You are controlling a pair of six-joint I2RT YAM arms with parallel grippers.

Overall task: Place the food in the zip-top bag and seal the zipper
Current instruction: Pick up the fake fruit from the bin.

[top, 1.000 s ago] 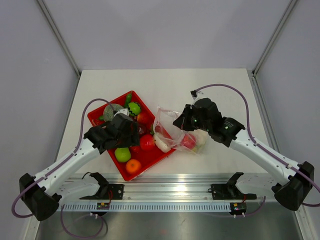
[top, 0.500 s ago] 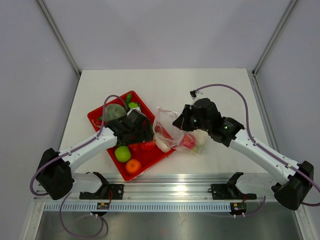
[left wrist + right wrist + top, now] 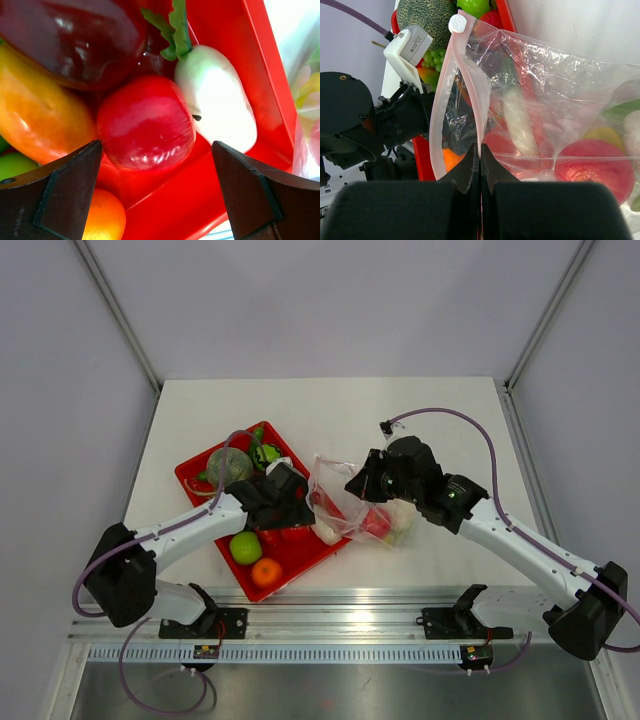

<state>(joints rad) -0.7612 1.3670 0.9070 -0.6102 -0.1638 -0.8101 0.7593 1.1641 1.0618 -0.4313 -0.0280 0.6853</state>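
The clear zip-top bag [image 3: 352, 508] lies right of the red tray [image 3: 190, 476], its mouth facing the tray. My right gripper [image 3: 362, 483] is shut on the pinkish zipper strip [image 3: 470, 75] and holds the mouth open; its fingertips [image 3: 480, 152] pinch the strip. A red fruit [image 3: 592, 167] and a white vegetable [image 3: 520, 122] show inside the bag [image 3: 560, 95]. My left gripper [image 3: 290, 502] is open and empty low over the tray. A red apple [image 3: 145, 122] sits just ahead of its jaws [image 3: 157, 200], with a white radish [image 3: 215, 100] to its right.
The tray also holds a green apple [image 3: 245, 547], an orange [image 3: 265, 572], a netted melon [image 3: 228, 465], a green pepper [image 3: 266, 453] and a dark red fruit [image 3: 70, 35]. The tray's right rim [image 3: 265, 75] lies between the apple and the bag.
My left arm has swung right and forward across the tray toward the bag, uncovering the melon. The right arm and the bag have not moved.
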